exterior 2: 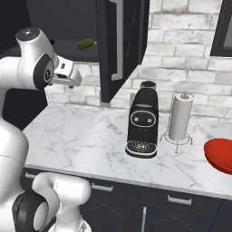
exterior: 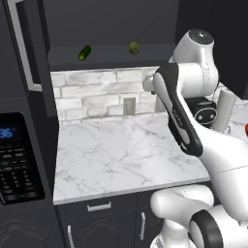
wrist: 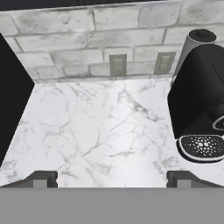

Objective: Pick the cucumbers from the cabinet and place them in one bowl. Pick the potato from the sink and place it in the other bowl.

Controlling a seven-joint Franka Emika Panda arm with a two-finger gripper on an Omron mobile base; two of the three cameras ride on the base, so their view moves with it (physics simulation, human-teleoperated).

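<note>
Up on the cabinet shelf: we note two small dark green cucumbers lying well apart on the dark inner shelf of the charcoal wall cabinet; its door stands open, which gives access.
Pincer: the pincer looks down at the white marble surface, its two dark tips wide apart with nothing between them, so we judge it ready for a first pick.
Red bowl: the glossy red shallow bowl sits at the surface's right end, beyond the black coffee machine and the white paper-towel roll.
Outstanding: neither cucumber has been collected.
</note>
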